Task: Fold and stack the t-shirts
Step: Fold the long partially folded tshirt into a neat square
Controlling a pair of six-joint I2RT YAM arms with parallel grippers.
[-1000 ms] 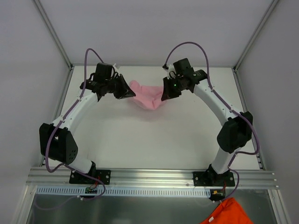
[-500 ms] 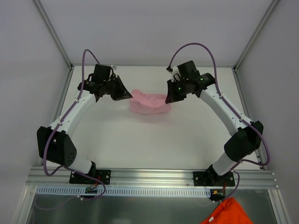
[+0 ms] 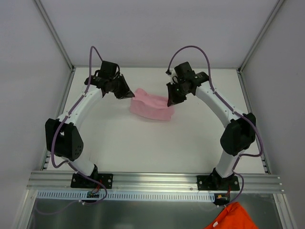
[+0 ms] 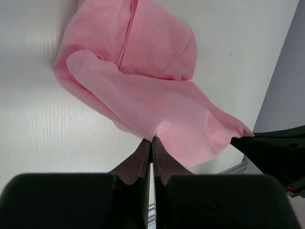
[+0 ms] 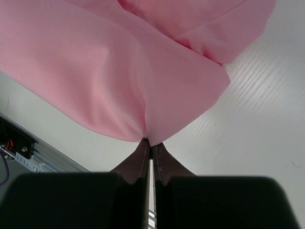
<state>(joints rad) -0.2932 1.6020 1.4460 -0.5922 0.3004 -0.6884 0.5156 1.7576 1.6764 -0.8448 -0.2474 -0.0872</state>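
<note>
Nearest, below the metal rail [image 3: 152, 180] where both arm bases are bolted, a piece of orange cloth [image 3: 232, 218] shows at the bottom right corner. Beyond the rail spreads the white table [image 3: 143, 143]. Over its far middle, the pink t-shirt [image 3: 150, 106] hangs bunched between the two arms, sagging down toward the surface. The left gripper [image 4: 151, 140] has its jaws pressed together on a pinch of fabric at the shirt's left end. The right gripper [image 5: 149, 141] is likewise clamped on a fold at the shirt's right end. The cloth spans the gap between the two grips in loose, crumpled folds.
</note>
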